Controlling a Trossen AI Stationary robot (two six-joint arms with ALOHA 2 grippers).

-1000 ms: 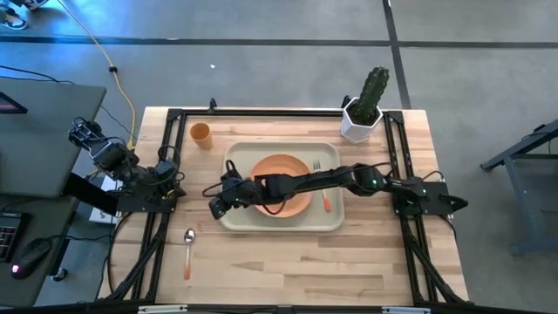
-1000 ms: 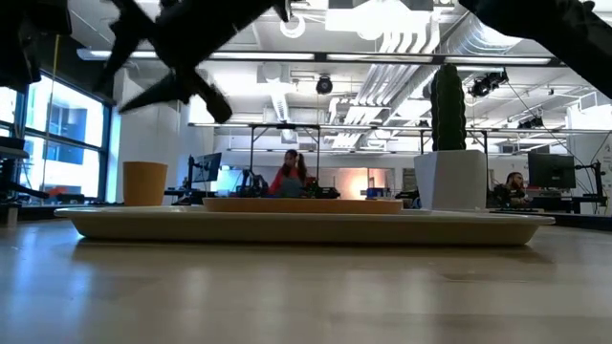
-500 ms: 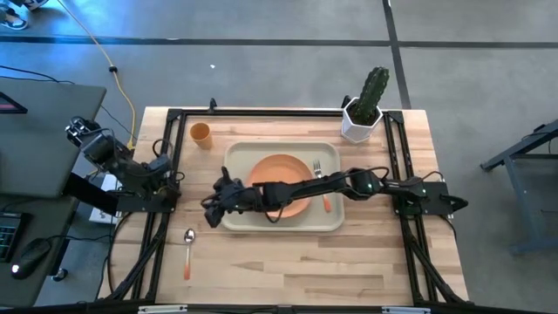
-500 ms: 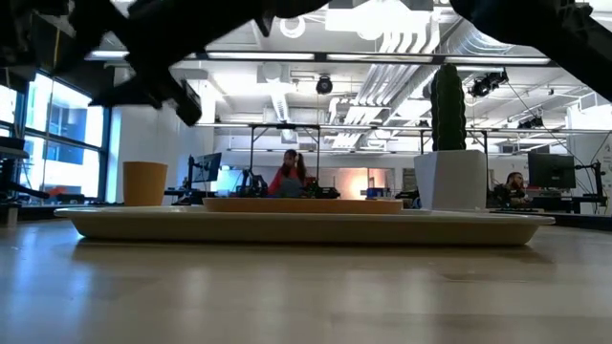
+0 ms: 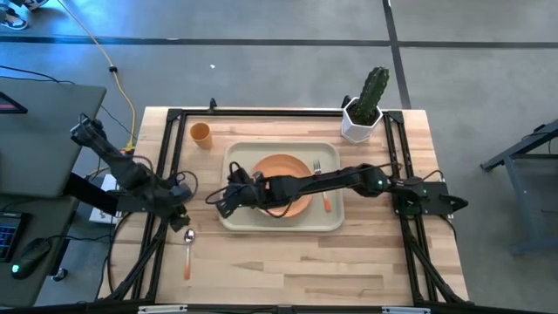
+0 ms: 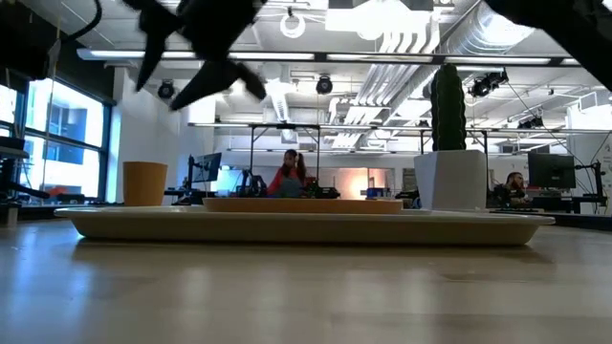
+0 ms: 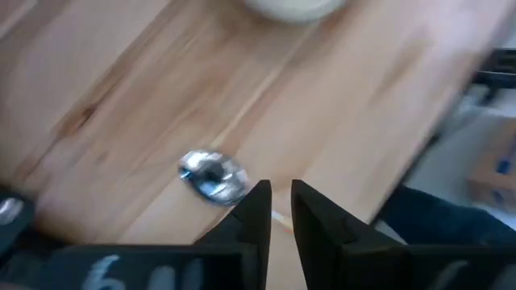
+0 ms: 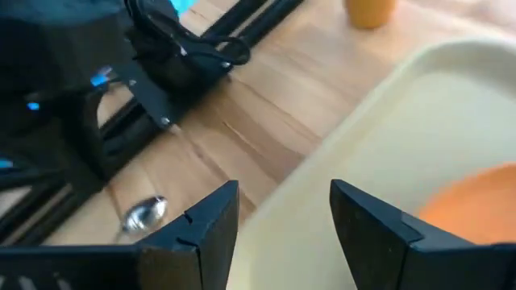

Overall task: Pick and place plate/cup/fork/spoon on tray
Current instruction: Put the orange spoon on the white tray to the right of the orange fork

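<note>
The beige tray [image 5: 234, 218] lies mid-table with the orange plate [image 5: 281, 179] and the fork [image 5: 326, 194] on it. The orange cup [image 5: 200, 133] stands on the table beyond the tray's far left corner. The spoon [image 5: 188, 249] lies flat on the table near the tray's near left corner; its silver bowl [image 7: 211, 174] shows in the left wrist view. My left gripper [image 7: 280, 203] hovers just beside the spoon's bowl, fingers shut, empty. My right gripper [image 8: 282, 211] is open and empty above the tray's left rim [image 8: 322, 173], reached across the plate.
A white pot with a green cactus [image 5: 364, 113] stands at the far right corner. A black frame [image 5: 166, 174] runs along the table's left, right and far edges. Bare wood lies along the near edge. People show in the room beyond the table [image 6: 287, 177].
My left arm has swung from the table's left edge toward the near edge and down to the spoon's bowl. My right gripper has shifted a little left, then back over the tray's left rim. The plate, fork, cup and spoon have stayed put.
</note>
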